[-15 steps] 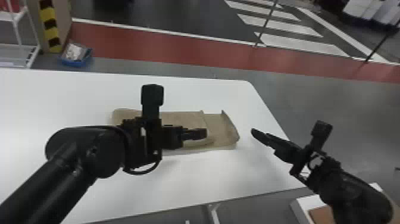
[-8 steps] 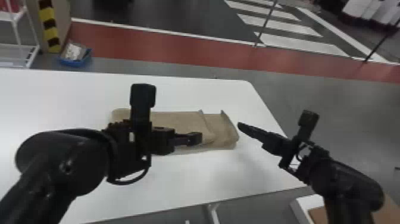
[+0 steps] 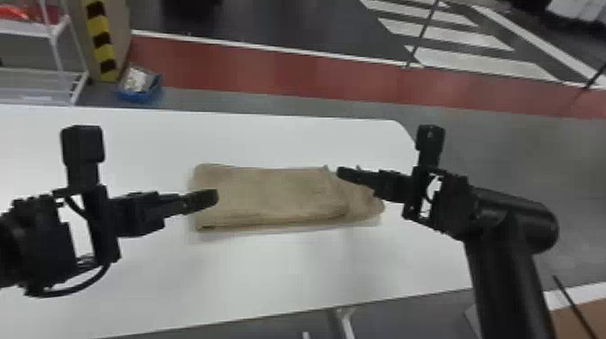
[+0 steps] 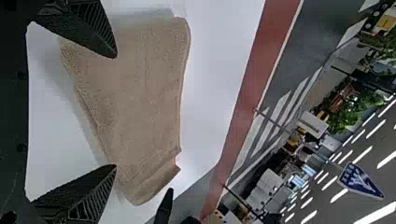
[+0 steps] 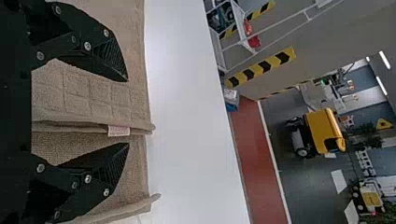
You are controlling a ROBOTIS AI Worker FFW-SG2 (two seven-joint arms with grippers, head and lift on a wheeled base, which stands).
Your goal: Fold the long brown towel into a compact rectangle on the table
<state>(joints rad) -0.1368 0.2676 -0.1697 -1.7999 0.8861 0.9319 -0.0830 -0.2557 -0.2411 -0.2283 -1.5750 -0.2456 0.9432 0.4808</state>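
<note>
Because the brown towel (image 3: 270, 194) lies in uneven layers on the bench (image 3: 270, 266), the coming fold could easily go crooked. The towel is already doubled into a long strip, with its upper layer ending short so that the lower one sticks out at the robot's right. The right claw (image 5: 127, 112) is partly open and empty at that end, a hem with a small label (image 5: 119, 131) lying across the space between its fingers. The left claw (image 3: 212, 198) is wide and also empty, by the towel's left end. Whether either one touches the cloth, I cannot tell.

The next step is probably to pinch the right end and bring it over toward the left. If the right claw catches only the labelled hem, the lower layer would likely stay behind and the stack come apart. Closing too high would miss the cloth; pressing too low could jam the fingertips on the bench or bunch the fabric. A grip at one corner might twist the strip, and a pull without anything steadying the left end could drag the whole towel. The left claw may also block the fold if it stays low there.
</note>
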